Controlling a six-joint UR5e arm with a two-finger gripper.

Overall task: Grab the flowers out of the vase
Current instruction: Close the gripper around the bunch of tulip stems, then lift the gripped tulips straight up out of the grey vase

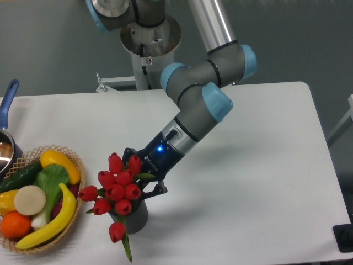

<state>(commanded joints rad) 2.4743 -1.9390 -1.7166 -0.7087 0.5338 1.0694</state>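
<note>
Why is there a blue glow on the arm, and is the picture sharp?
Fixed camera view: the glow is a small lit blue light on the wrist above the fingers; red tulip bunch and white table look sharp, with a soft arm shadow.

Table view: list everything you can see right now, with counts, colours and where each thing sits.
flowers: one bunch of red tulips with green leaves, standing in the vase, front of table
vase: one, dark grey, front centre-left
basket: one, tan wicker, front left edge, holding fruit and vegetables
banana: one, yellow, in the basket
orange: one, orange, in the basket
cucumber: one, dark green, in the basket
pot: one, metal with blue handle, far left edge, partly cut off
table: one, white
arm: one, grey with blue caps, reaching down from the back
gripper: one, black, fingers closed around the flowers' stems above the vase
</note>
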